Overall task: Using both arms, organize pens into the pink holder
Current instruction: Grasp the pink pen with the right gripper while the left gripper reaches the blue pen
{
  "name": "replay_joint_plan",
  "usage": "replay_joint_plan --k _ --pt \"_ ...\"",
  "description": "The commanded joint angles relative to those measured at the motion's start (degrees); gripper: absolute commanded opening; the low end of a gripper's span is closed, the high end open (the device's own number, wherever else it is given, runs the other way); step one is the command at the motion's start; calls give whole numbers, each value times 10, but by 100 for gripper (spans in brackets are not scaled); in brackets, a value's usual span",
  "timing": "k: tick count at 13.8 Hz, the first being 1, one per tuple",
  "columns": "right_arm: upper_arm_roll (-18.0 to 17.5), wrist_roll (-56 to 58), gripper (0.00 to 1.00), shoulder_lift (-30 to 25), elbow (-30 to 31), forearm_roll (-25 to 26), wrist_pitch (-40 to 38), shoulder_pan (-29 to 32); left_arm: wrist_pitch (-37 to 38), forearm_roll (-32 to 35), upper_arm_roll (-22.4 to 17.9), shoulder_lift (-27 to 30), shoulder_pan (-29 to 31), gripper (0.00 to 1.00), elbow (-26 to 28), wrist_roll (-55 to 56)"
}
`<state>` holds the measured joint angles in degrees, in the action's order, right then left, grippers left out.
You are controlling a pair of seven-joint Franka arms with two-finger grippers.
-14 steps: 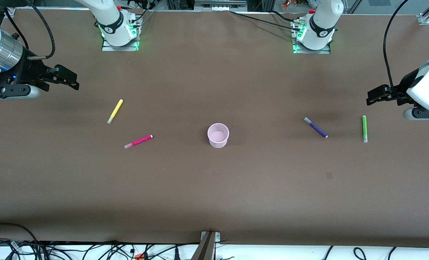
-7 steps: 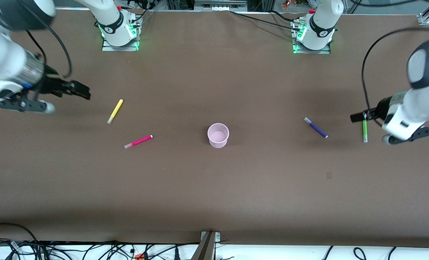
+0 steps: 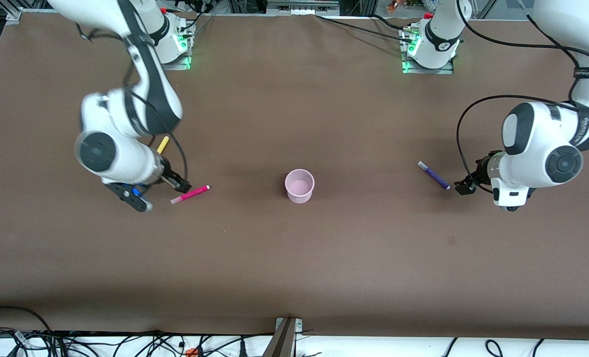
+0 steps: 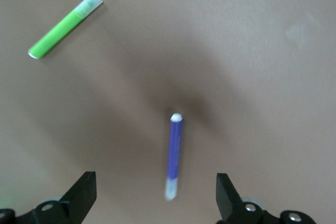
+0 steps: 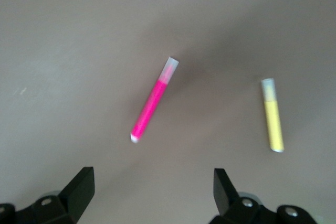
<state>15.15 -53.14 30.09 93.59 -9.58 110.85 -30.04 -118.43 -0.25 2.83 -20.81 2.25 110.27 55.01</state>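
Observation:
The pink holder (image 3: 299, 185) stands upright mid-table. The magenta pen (image 3: 190, 194) and the yellow pen (image 3: 162, 145) lie toward the right arm's end, and the right arm covers part of the yellow one. My right gripper (image 3: 180, 186) is open and empty, well above the table near the magenta pen (image 5: 153, 100), with the yellow pen (image 5: 273, 116) farther off; it shows in its own view (image 5: 152, 182). The purple pen (image 3: 434, 175) lies toward the left arm's end. My left gripper (image 3: 465, 187) is open near it, its jaws (image 4: 155, 183) well above the table. The green pen (image 4: 65, 25) is hidden in the front view.
The brown table (image 3: 294, 258) carries only the pens and the holder. The arm bases (image 3: 163, 44) (image 3: 428, 49) stand along the edge farthest from the front camera. Cables hang along the nearest edge (image 3: 126, 342).
Both arms have swung in from the table's ends and come down. The right gripper is now near the magenta pen, the left near the purple pen. The left arm now hides the green pen.

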Motion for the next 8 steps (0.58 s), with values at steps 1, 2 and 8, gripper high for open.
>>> replay_joint_plan --k 1,2,8 --pt "5 -34 100 42 -17 -51 29 1 -143 9 -2 10 2 100 85 126" --pt "5 -29 100 52 -17 -66 41 1 -180 9 -2 0 3 100 98 148" --pt "3 -26 87 83 20 -104 112 -4 -300 13 -2 -39 -9 100 150 224"
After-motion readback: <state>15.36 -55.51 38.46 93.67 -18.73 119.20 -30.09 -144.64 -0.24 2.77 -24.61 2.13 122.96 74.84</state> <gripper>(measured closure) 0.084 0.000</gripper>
